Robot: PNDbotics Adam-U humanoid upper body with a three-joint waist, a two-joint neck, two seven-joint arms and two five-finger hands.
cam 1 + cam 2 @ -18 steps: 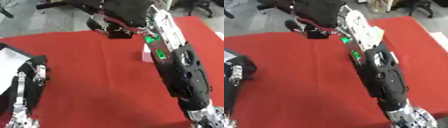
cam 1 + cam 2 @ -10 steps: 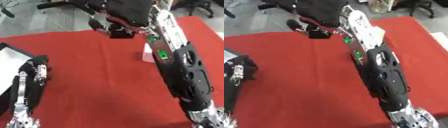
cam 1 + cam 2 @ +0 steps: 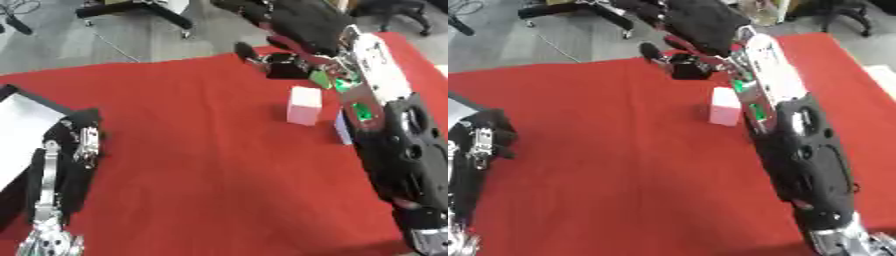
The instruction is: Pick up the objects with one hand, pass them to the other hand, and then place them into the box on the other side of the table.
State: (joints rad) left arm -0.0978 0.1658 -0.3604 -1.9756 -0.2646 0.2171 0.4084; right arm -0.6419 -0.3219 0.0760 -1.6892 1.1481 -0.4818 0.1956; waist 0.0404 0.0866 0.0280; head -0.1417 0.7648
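At centre, a little toward 1 o'clock: a pale pink-white block stands upright on the red counter, nothing touching its visible faces.
Writing: none can be read on the block or on the arms; the only marks are small green lights on the right forearm.
Right hand: the right hand reaches to 12 o'clock at the counter's far edge, beyond the block and apart from it; it is a dark, blurred shape, so I cannot tell whether its fingers are released, clenched or grasping anything.
Left hand: the left hand is raised at 9 o'clock over the red cloth, fingers curled in against the palm and grasping nothing.
Box: a white box with a dark rim lies at 9 o'clock, just beside the left hand.
Left eye only: the box's white inside, and a bluish-white sliver between the block and the right forearm.
Right eye only: the block touches the forearm's outline, and only a grey corner of the box shows.
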